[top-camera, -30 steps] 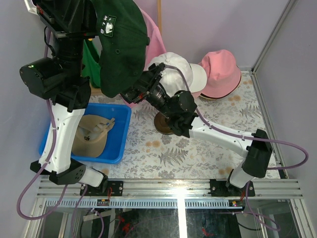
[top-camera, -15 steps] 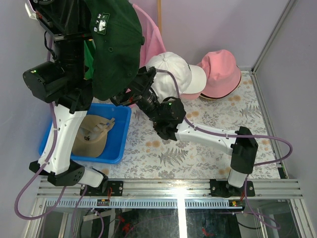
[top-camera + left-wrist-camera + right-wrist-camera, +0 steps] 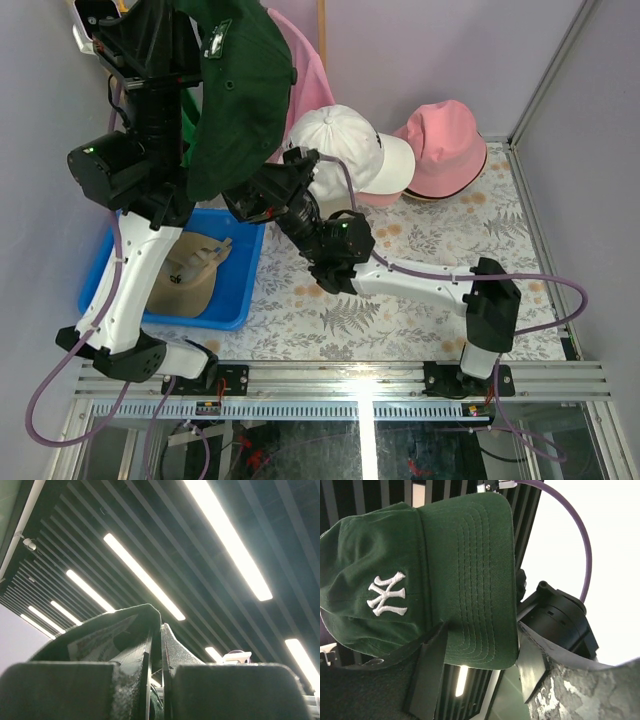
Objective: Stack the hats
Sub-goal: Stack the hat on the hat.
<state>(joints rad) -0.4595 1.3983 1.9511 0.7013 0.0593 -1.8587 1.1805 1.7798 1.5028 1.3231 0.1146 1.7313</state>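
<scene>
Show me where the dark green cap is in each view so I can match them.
Top external: dark green cap hangs at upper left.
Left wrist: dark fabric at lower left, pinched by the left gripper.
Right wrist: fills the upper left, brim between the right gripper fingers.
Shared landmark: slatted ceiling, both wrist views only.

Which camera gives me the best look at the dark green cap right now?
Right wrist: the dark green cap fills it, with brim and white logo clear. Top external shows it hanging high on the left, logo unseen. Left wrist shows only dark fabric pinched in the left gripper.
</scene>
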